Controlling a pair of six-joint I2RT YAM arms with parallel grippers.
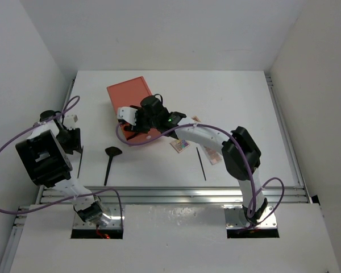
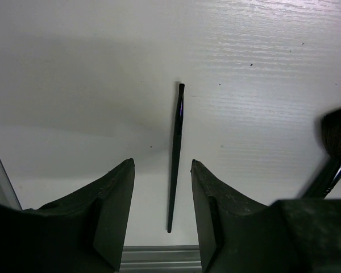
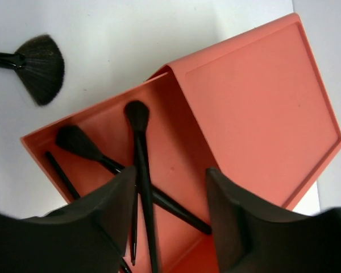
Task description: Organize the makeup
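On the far left, my left gripper hangs low over the table, fingers spread and holding nothing. A thin pencil lies flat on the table between them, touching neither. Just right of it lies a fan brush. Next comes the orange box, with several brushes lying crossed in its open drawer. My right gripper hovers above that drawer, fingers apart and gripping nothing. Further right, a colourful palette, a second pencil and another palette lie on the table.
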